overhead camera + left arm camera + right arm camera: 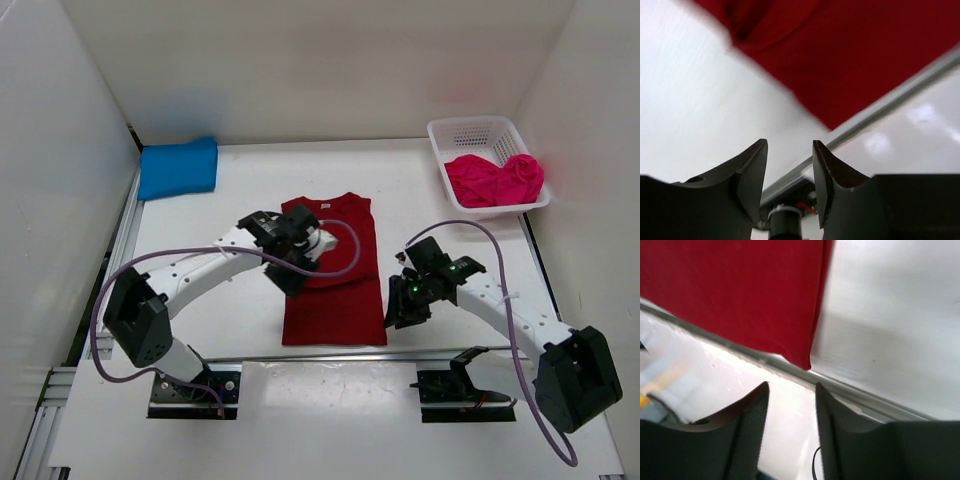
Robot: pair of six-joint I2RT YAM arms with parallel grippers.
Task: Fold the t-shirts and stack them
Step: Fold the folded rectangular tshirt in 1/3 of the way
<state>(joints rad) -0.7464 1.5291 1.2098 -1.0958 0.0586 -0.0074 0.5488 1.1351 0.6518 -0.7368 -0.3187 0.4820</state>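
Counter point(200, 215): work zone is the middle, where both arms reach. Dark red shirt point(335, 300) lies flat there, collar away from the arms, hem toward the near edge. It reads as a narrow rectangle with no sleeves sticking out, so I'd say sleeves are tucked in and it's mid-fold, with the lengthwise fold probably still to go. White basket point(470, 125) sits at the far right corner with the pink shirt point(495, 180) crumpled inside; looks like unfolded stock waiting its turn. Blue shirt point(178, 167) is at the far left corner, folded into a compact block, likely the base of the stack and parked clear of the work zone. Left claw point(789, 145) is over the red shirt's left side, jaws partly apart, nothing between them; in its wrist view the cloth is ahead of the fingertips, not touching. Right claw point(791, 386) is just off the shirt's near right corner, jaws also partly apart and empty; that corner sits just ahead of the tips, clear of them. Neither claw holds cloth.
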